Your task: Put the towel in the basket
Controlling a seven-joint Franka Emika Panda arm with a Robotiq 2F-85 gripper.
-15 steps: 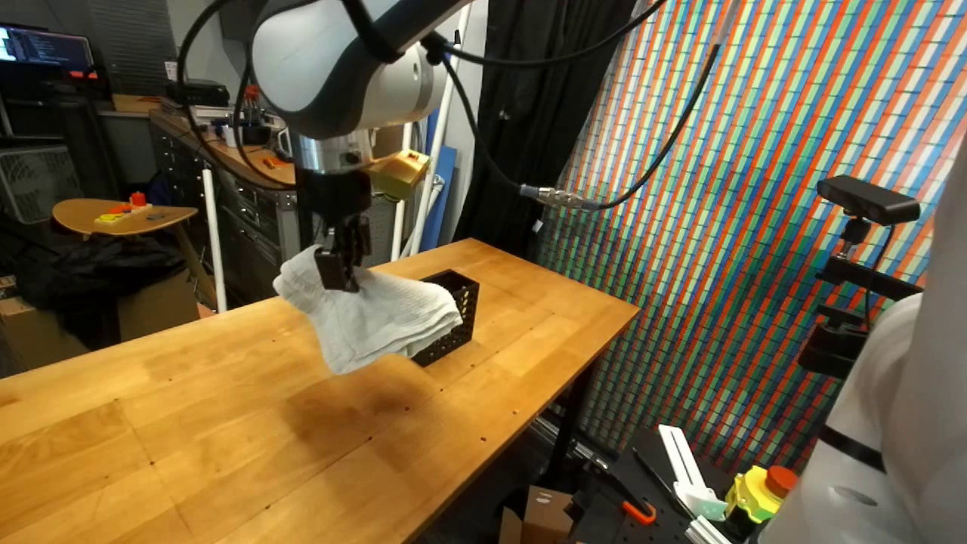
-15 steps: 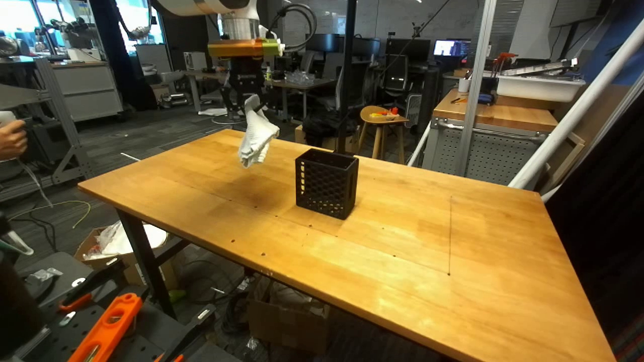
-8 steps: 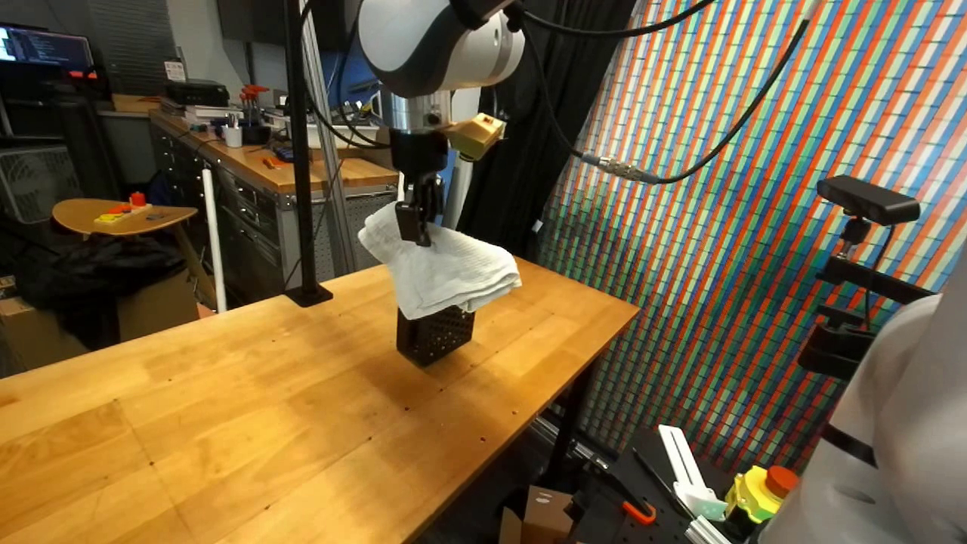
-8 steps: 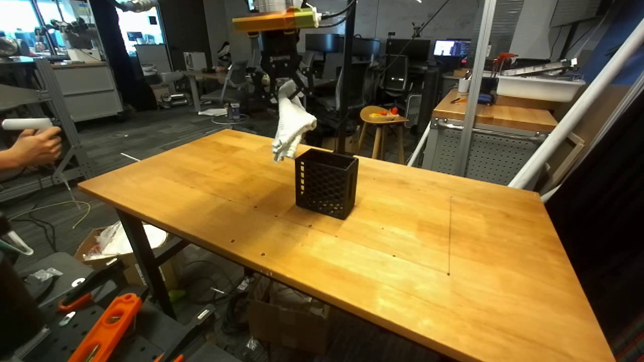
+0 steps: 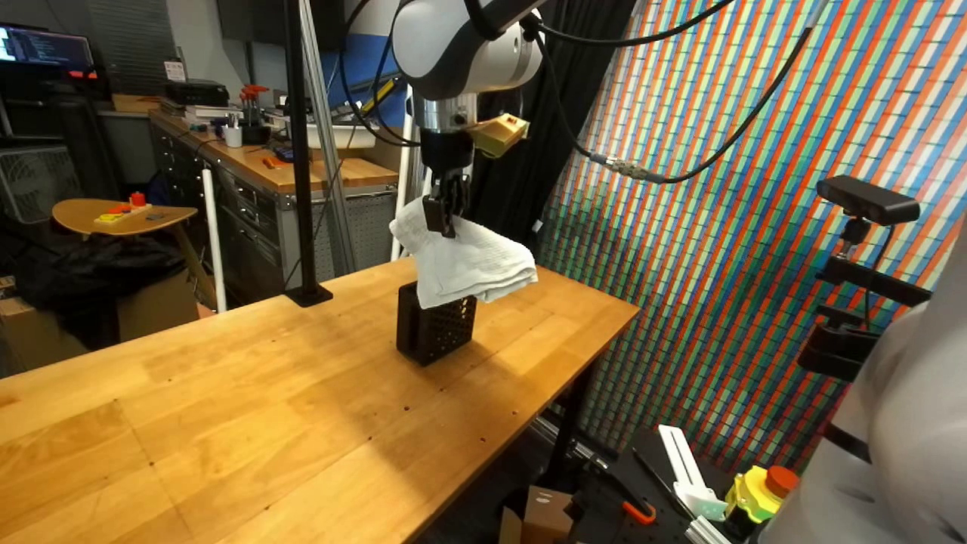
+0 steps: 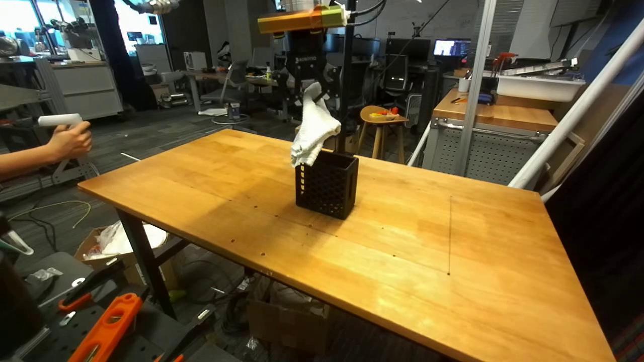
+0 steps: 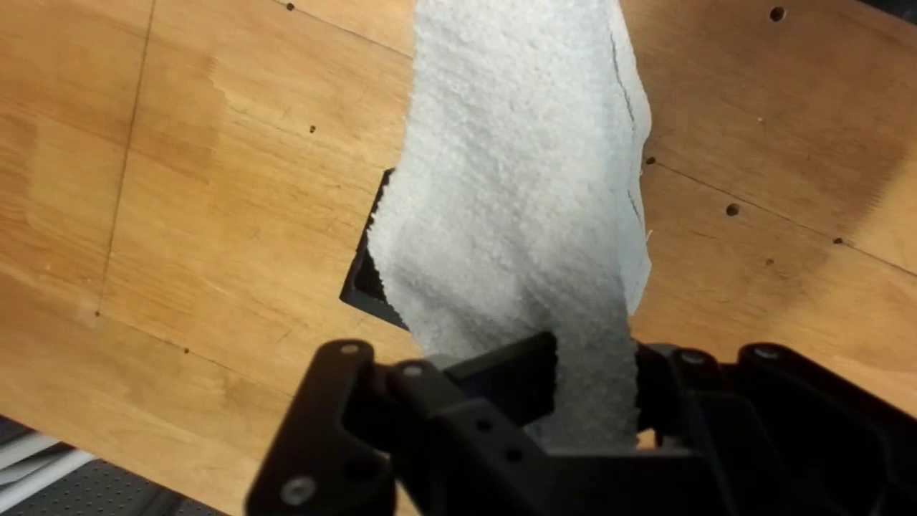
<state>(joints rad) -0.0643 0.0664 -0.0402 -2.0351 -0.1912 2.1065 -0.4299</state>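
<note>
Towel (image 5: 483,264): hangs near mouth of basket (image 6: 329,188), not inside
Gripper (image 7: 596,380): pinches towel near one end, likely to feed the other in
Basket: stands upright between long edges of worktop (image 6: 427,231)

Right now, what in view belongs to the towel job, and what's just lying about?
Job: gripper, clamping the white towel; black basket on the table.

Lying about: orange tool; cardboard box under the table; wooden stool; white tub on the workbench.
</note>
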